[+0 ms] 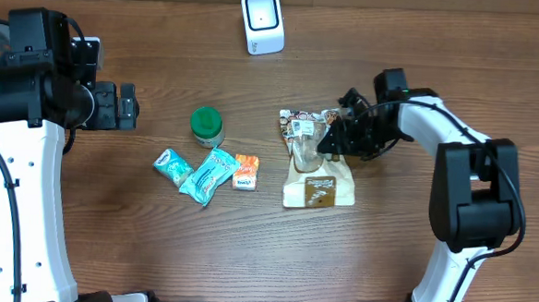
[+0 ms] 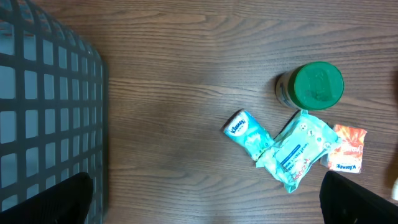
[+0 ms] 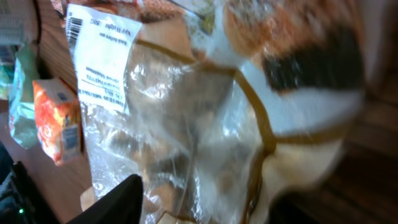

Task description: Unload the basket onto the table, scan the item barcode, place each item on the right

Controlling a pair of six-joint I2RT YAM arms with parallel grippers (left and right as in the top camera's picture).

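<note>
Jaws of the right gripper [image 1: 331, 141] sit down on the upper right part of the snack bag [image 1: 317, 167], dark against its clear plastic, and from above they touch or nearly touch the film. Whether they have pinched it or stand apart around it I cannot tell: the right wrist view is filled by crinkled plastic, with two dark fingers [image 3: 123, 200] showing at the lower left and the lower right of centre, close against the bag. The left gripper [image 1: 126, 106] hangs spread wide at the left side of the wooden table [image 1: 441, 49], holding and touching nothing; in its own view the two tips stand at the bottom corners with bare wood between them and a grey mesh basket [image 2: 43, 93] at the left. The snack bag lies flat, right of centre, its long axis running from the far side of the table toward the near side with a slight tilt. Its cream and brown end points to the near edge, and its patterned end points away, roughly toward the white scanner [image 1: 262, 21] standing well apart at the far edge. A white label [image 1: 300, 128] with a barcode [image 3: 74, 25] faces up near the far end. To the left of the bag lie an orange packet [image 1: 245, 171], a teal wipes pack [image 1: 208, 174], a tissue pack [image 1: 172, 164] and a green-lidded jar [image 1: 206, 123].
</note>
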